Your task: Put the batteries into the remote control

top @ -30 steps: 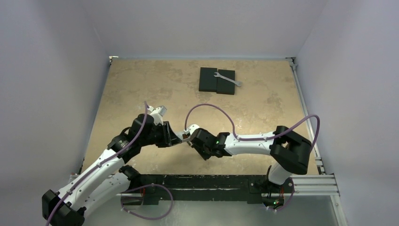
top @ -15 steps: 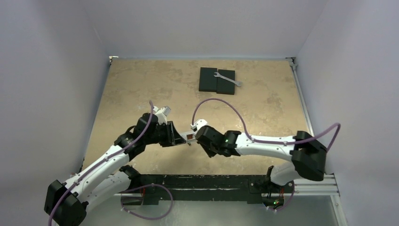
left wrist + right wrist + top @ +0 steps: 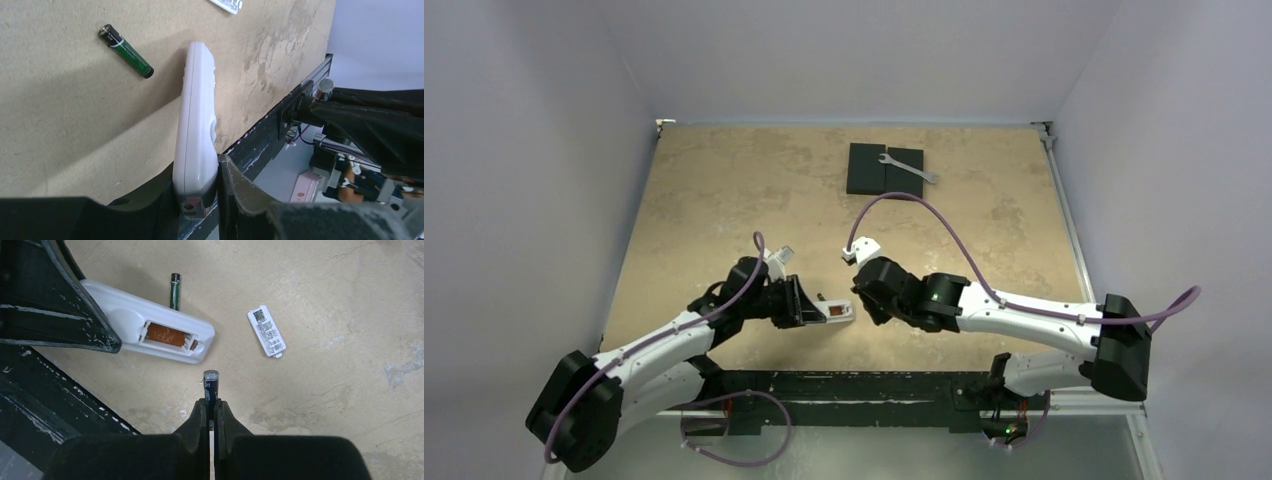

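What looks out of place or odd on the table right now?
Nothing looks damaged or spilled. The battery cover lies loose on the table, apart from the remote control, whose recess is open. One battery lies loose near it. At the far side, a silver wrench lies slanted across two black blocks.

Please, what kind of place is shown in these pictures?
Probably a robot test cell: plain pale walls enclose a tan mottled tabletop, and a white left arm and right arm with purple cables stand on a black metal rail at its near edge.
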You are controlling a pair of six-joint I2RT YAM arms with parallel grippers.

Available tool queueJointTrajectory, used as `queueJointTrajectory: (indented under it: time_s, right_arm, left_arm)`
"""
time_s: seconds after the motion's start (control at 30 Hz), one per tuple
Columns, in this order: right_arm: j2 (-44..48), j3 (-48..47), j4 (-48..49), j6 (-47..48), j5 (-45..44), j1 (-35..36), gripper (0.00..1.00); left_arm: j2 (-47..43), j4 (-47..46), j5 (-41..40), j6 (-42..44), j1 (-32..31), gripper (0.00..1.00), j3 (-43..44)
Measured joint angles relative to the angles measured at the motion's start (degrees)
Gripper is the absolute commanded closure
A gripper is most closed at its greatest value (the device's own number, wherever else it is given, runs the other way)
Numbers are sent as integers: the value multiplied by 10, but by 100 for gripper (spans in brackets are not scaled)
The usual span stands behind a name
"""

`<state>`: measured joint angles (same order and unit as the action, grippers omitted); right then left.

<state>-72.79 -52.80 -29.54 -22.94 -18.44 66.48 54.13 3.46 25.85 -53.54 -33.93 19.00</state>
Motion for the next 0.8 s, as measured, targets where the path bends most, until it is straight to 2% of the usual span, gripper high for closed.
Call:
queueJointTrajectory:
  time_s: [0.23,0.43,0.67,0.8]
  right_arm:
    - [1,0,9,25,38,0,100]
    - [1,0,15,63,77,0,100]
    - [8,0,15,98,104,0,100]
    - [18,-3,10,117,111,0,100]
  left_arm:
    - [74,-108,47,-16,-1,92,-24]
    - [106,-166,79,-16,-2,92,-40]
    - [119,-228,123,-39,-2,100,-76]
    - [124,-237,133,-40,-2,100,-79]
